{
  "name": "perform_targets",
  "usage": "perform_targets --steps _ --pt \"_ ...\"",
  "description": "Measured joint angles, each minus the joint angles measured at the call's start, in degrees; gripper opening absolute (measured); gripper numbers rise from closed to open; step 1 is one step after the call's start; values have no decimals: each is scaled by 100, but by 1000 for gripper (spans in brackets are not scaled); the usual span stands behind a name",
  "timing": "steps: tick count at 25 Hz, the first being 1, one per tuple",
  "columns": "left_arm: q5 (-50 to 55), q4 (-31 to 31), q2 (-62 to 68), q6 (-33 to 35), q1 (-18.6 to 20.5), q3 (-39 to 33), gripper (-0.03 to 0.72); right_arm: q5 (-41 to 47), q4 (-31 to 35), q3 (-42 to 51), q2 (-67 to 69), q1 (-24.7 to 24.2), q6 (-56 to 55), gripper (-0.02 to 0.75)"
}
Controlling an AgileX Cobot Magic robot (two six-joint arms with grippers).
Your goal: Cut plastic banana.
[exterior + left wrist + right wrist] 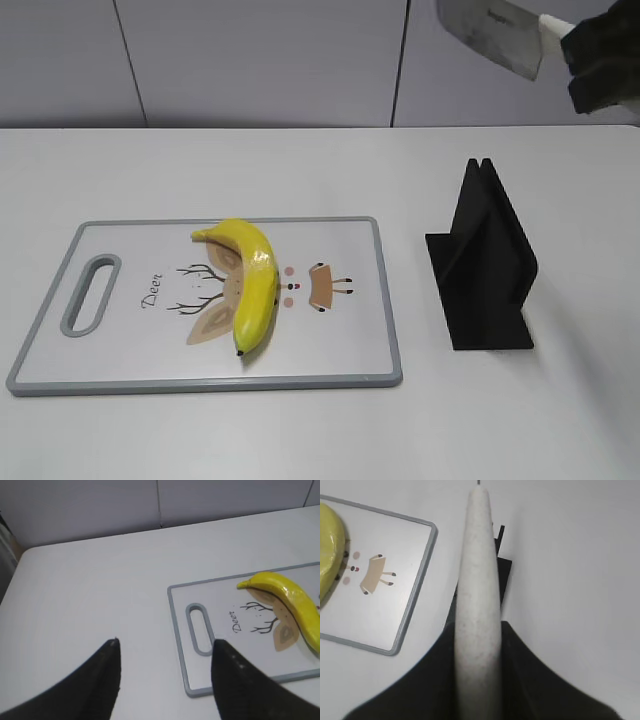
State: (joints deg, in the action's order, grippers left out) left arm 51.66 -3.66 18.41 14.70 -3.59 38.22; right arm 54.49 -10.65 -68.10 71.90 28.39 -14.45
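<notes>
The plastic banana (254,281) lies on the white cutting board (120,350), near its middle; it also shows in the left wrist view (290,597) and at the edge of the right wrist view (329,550). My right gripper (598,62) is shut on a knife's white handle (479,605) and holds the steel blade (490,30) high above the table at the upper right, over the black knife stand. My left gripper (165,652) is open and empty, above the bare table left of the board's handle slot (199,629). It is out of the exterior view.
A black knife stand (482,265) stands on the table right of the board and also shows in the right wrist view (504,575). The cutting board has a grey rim (415,605) and a deer drawing. A grey wall runs behind the table.
</notes>
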Motion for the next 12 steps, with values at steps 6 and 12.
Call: perform_targets --steps 6,12 --pt "-658 -741 1405 862 0 614 551 6 -7 -686 640 0 1445 163" --pt "-739 -1796 2801 2815 -19 1388 551 -13 418 -1180 1138 0 3348 163"
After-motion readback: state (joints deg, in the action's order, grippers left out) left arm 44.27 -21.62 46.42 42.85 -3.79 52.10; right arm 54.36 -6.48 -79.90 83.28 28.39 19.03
